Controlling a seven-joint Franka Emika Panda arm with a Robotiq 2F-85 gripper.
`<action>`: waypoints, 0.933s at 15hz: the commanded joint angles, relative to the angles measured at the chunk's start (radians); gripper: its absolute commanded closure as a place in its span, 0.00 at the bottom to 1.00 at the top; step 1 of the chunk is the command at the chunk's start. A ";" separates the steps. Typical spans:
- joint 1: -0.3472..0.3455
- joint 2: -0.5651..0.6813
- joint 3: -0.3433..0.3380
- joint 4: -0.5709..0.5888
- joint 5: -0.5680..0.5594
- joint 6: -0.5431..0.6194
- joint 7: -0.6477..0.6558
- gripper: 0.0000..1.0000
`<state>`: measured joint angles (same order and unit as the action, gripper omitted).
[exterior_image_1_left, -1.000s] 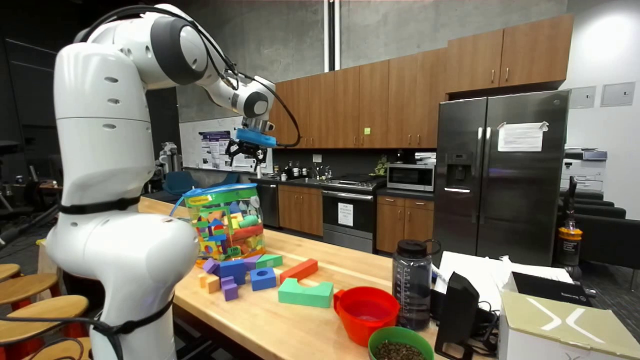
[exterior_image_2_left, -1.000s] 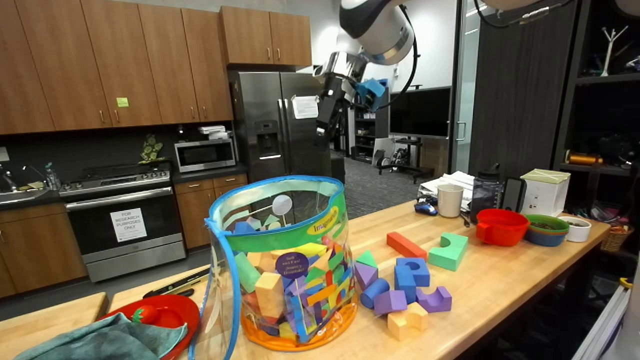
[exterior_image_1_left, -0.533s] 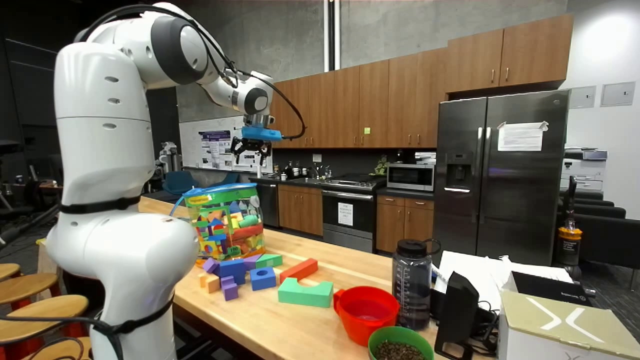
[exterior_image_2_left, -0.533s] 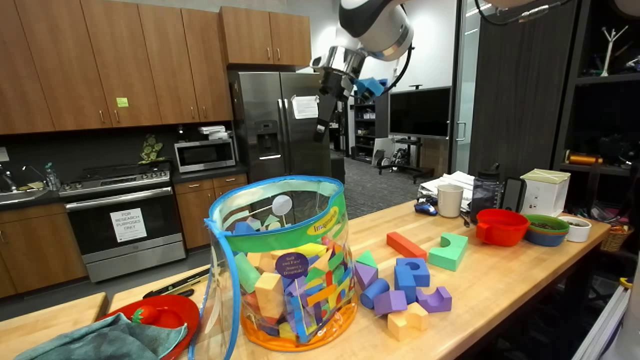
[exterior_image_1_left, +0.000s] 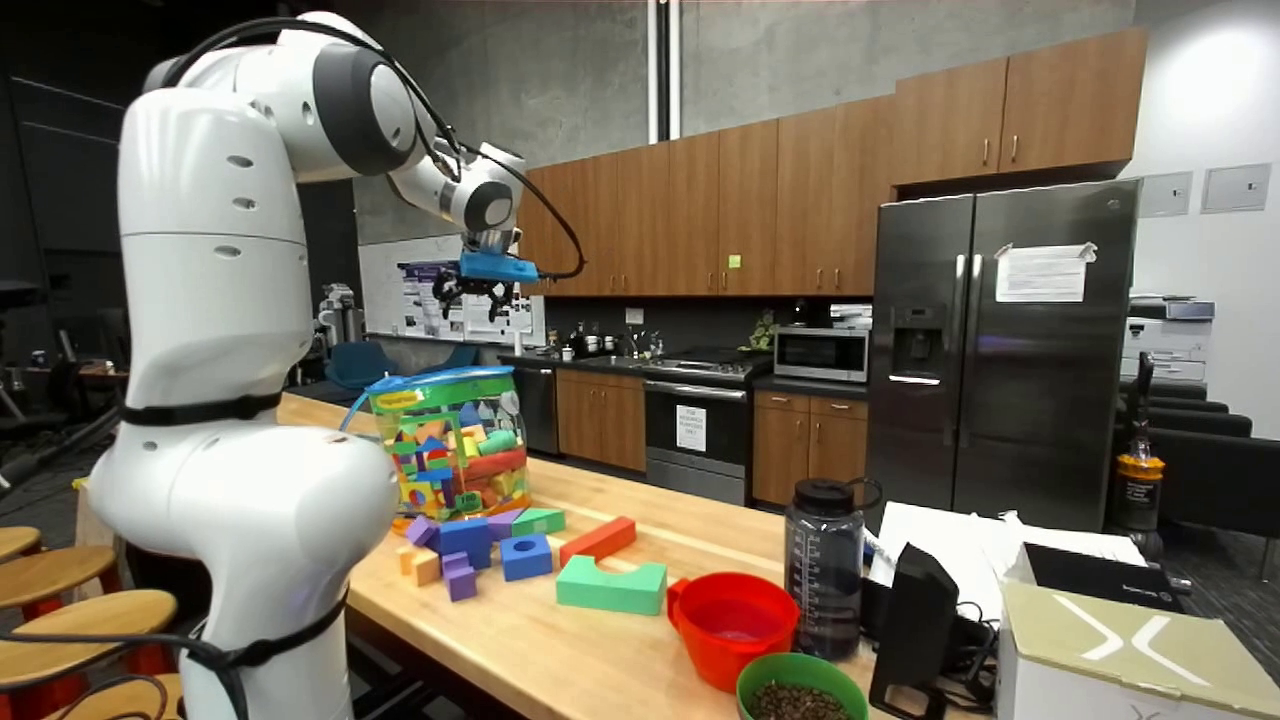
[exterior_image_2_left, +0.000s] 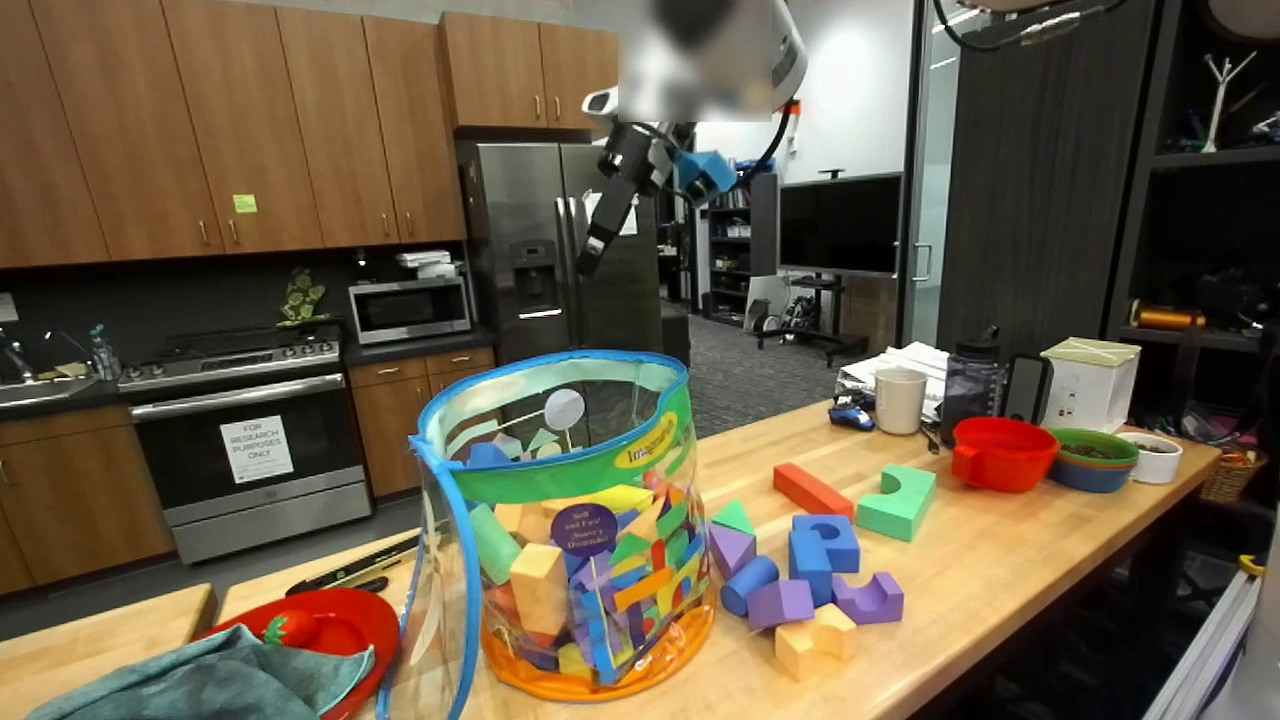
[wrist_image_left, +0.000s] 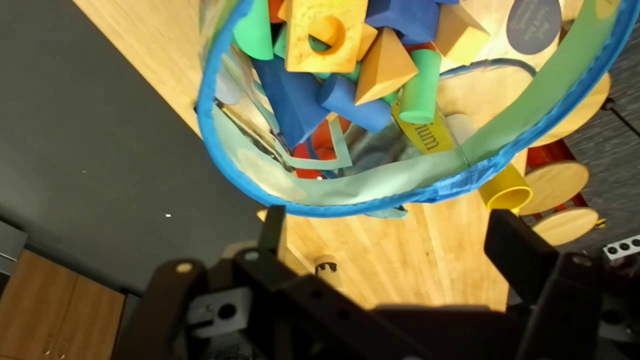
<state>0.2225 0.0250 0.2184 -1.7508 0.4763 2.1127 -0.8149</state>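
Yellow "Imagin…" label (exterior_image_2_left: 645, 444) marks the bag of blocks (exterior_image_2_left: 540, 484) below the tool (wrist_image_left: 387, 229).

I work in a lab kitchen: side-by-side refrigerator (exterior_image_1_left: 1010, 375), microwave (exterior_image_1_left: 822, 354), range (exterior_image_2_left: 200, 450) with a "FOR RESEARCH PURPOSES ONLY" sign (exterior_image_2_left: 256, 447).

In an exterior view, part of the arm (exterior_image_2_left: 715, 65) was blurred out, and the bottom edge cut off the cloth (exterior_image_2_left: 225, 680), which hid some of the red plate (exterior_image_2_left: 367, 620). In the wrist view, the top edge cropped the clear block bag (wrist_image_left: 320, 209).
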 joint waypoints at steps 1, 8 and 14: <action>0.013 0.050 0.029 0.025 0.069 -0.003 -0.056 0.00; 0.004 0.148 0.052 0.032 -0.018 -0.264 -0.105 0.00; 0.004 0.164 0.058 0.015 -0.054 -0.257 -0.100 0.00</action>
<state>0.2331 0.1864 0.2688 -1.7408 0.4249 1.8582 -0.9174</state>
